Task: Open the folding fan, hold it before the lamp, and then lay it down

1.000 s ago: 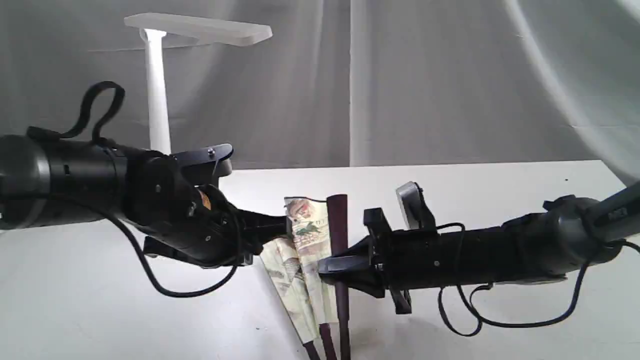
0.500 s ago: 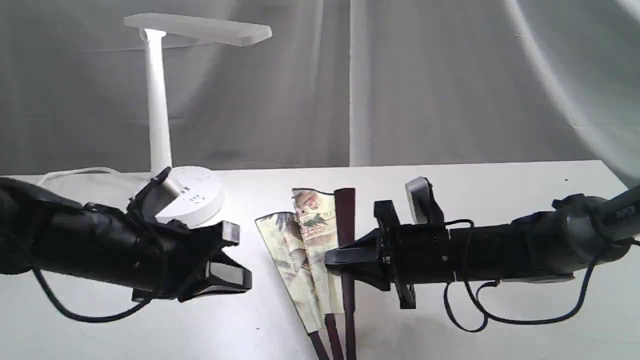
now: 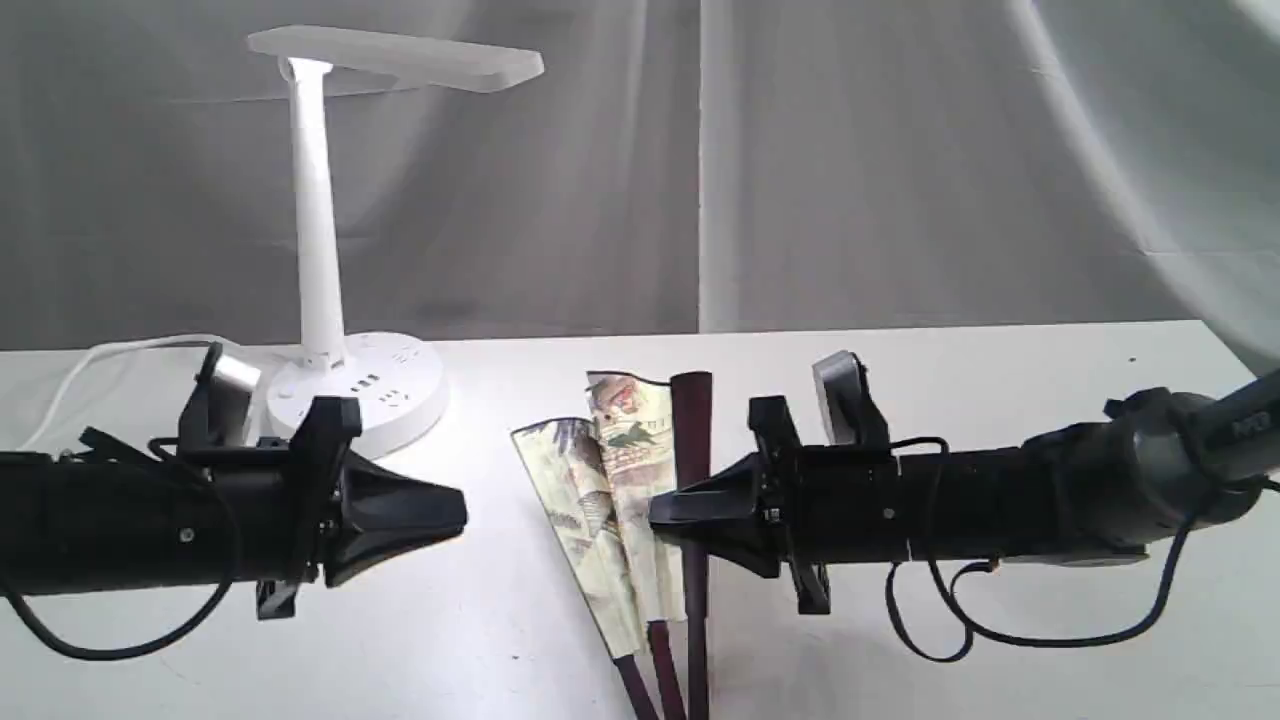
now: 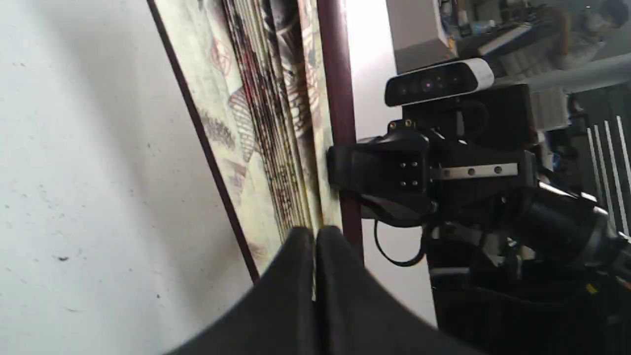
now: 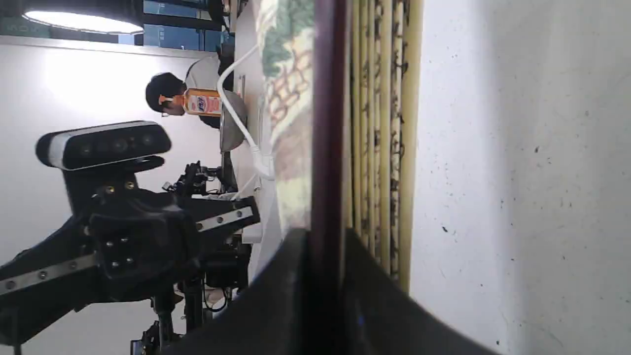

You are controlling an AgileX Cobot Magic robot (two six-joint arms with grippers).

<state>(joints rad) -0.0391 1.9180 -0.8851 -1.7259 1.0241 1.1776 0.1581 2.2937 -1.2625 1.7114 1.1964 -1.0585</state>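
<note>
The folding fan [image 3: 610, 480] is only partly spread, with cream painted folds and dark maroon ribs running down out of the exterior view. My right gripper [image 3: 665, 515] is shut on its maroon outer rib [image 5: 325, 123]. In the right wrist view both fingers of that gripper [image 5: 325, 236] pinch the rib. My left gripper [image 3: 455, 515] is shut and empty, a hand's width left of the fan and pointing at it. The left wrist view has its closed tips [image 4: 314, 236] in front of the fan [image 4: 256, 123]. The white lamp [image 3: 318, 200] stands at the back left.
The lamp's round base [image 3: 370, 395] with sockets sits just behind my left arm, and its white cord [image 3: 110, 352] trails off to the left. A grey curtain hangs behind the white table [image 3: 1000, 370]. The right arm's cable [image 3: 940, 640] loops down toward the tabletop.
My left gripper has come off the fan's left fold and drawn back to the left, uncovering the lamp's base. The right gripper and fan shifted slightly right.
</note>
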